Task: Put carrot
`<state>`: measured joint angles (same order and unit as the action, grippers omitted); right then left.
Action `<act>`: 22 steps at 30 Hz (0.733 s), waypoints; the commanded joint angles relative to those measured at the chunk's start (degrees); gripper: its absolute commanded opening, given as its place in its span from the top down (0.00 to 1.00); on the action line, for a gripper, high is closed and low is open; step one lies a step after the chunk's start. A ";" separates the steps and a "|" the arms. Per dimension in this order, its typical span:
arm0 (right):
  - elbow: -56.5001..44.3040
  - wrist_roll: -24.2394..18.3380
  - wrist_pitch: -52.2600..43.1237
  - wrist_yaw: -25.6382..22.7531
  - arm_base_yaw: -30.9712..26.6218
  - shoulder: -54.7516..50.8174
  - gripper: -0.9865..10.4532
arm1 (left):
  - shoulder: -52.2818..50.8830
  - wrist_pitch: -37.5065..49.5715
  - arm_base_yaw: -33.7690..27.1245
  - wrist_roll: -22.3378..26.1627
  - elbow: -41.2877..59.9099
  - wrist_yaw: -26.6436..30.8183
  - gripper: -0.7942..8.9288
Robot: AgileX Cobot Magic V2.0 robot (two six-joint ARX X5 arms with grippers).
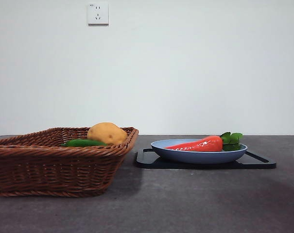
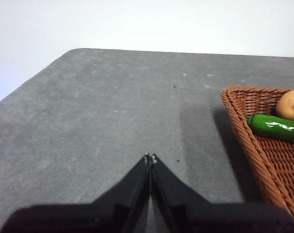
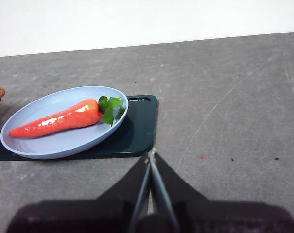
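a plain white wall (image 1: 185, 73) stands behind the dark grey speckled bench (image 1: 185, 204); a white socket plate (image 1: 98, 13) sits high on it, under soft even light.

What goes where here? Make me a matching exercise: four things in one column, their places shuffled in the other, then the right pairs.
Things
1. carrot
2. potato
3. blue plate
4. left gripper

Places
A. in the wicker basket, beside the green vegetable
B. on the dark tray
C. over bare table, jaws shut, beside the basket
D. lying on the blue plate

Pairs: 1-D, 2-A, 3-B, 4-C
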<state>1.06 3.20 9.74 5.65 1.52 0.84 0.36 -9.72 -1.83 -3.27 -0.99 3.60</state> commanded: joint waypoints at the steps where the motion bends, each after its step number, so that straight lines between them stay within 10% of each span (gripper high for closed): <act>1: -0.57 0.37 -0.33 0.00 0.04 -0.09 0.91 | -0.20 0.72 -0.13 -0.39 0.59 -0.26 0.91; 22: -0.57 0.37 -0.31 0.00 0.04 -0.09 0.91 | -0.20 0.72 -0.13 -0.39 0.59 -0.26 0.91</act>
<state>1.06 3.20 9.74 5.63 1.52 0.84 0.36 -9.72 -1.83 -3.27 -0.99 3.60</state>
